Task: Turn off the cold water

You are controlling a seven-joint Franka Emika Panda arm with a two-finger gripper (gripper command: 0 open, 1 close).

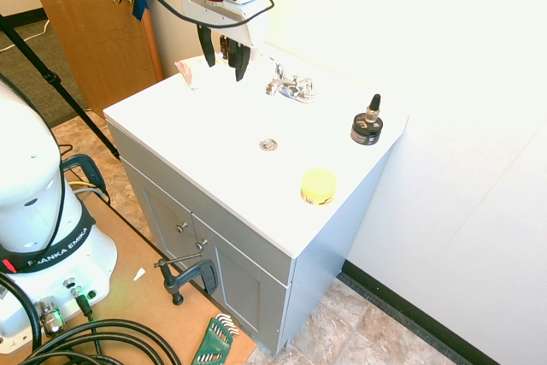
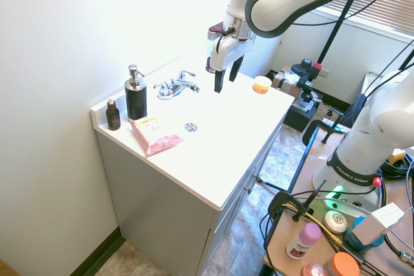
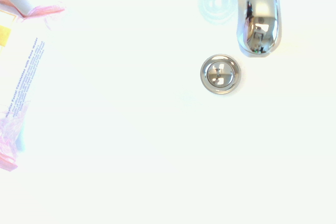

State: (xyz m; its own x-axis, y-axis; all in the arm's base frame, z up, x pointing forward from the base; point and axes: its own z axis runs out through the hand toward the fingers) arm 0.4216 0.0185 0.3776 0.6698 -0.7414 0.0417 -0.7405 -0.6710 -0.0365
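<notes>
Faucet (image 2: pixel 173 88) taken as landmark: it stands at the back of the white table (image 2: pixel 213 140), a handle (image 2: pixel 162 88) and a second handle (image 2: pixel 186 74) flanking its spout (image 3: pixel 259 22). Cold water comes under one of these; I cannot tell which from my cameras. Drain (image 3: pixel 220 74) lies forward of the faucet.

Claw (image 2: pixel 228 82): raised above the table, out in front of the faucet, fingers pointing down. State: released, the two fingers spread with a gap between them, nothing gripped. I see it apart from both handles.

To one side of the faucet: black soap dispenser (image 2: pixel 136 95), near it; small dropper bottle (image 2: pixel 113 115), farther out, beyond the dispenser; pink-and-white wipes pack (image 2: pixel 154 136), lying flat, forward of the dispenser. To the faucet's other side: dark container with a black top (image 1: pixel 367 129), upright, and yellow-lidded jar (image 1: pixel 318 186), farther from the faucet than the container.
</notes>
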